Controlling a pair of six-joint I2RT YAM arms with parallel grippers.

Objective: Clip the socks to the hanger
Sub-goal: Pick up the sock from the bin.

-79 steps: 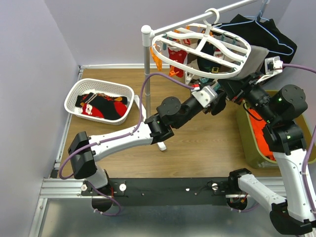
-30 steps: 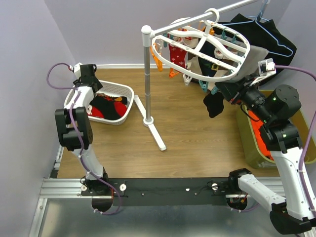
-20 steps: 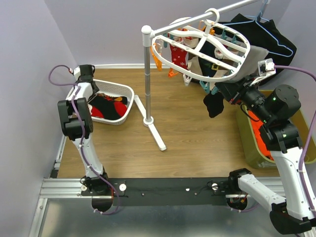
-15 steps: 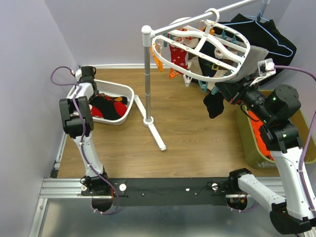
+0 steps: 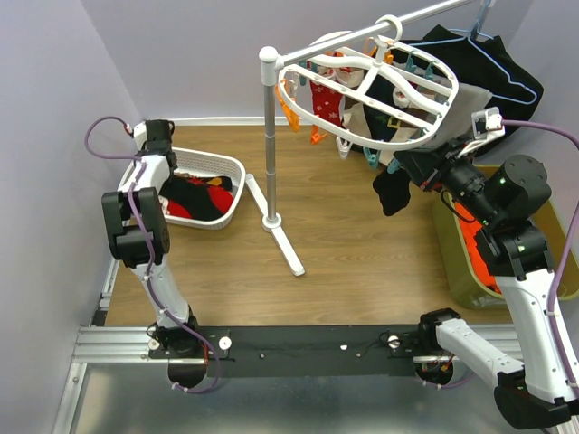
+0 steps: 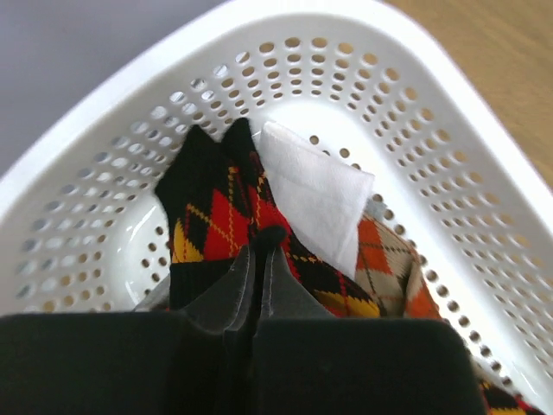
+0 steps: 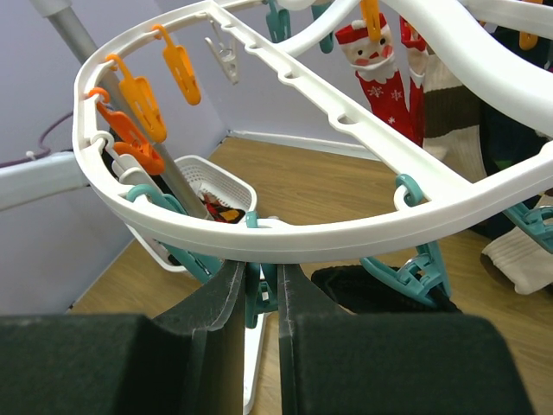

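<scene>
Left wrist, one basket (image 6: 415,78), two argyle socks (image 6: 216,226)

Light was bright, even and diffuse, leaving only faint soft shadows on the worktop (image 5: 362,262). The overhead view was sharp. In both wrist views the dark jaws up close were blurred. The basket (image 6: 449,130) looked soft and slightly overexposed, the hanger (image 7: 346,240) crisper.

Argyle sock (image 6: 212,220) partly hidden under left fingers (image 6: 235,290), teal clip (image 7: 259,298) mostly hidden between right fingers (image 7: 216,303)
</scene>
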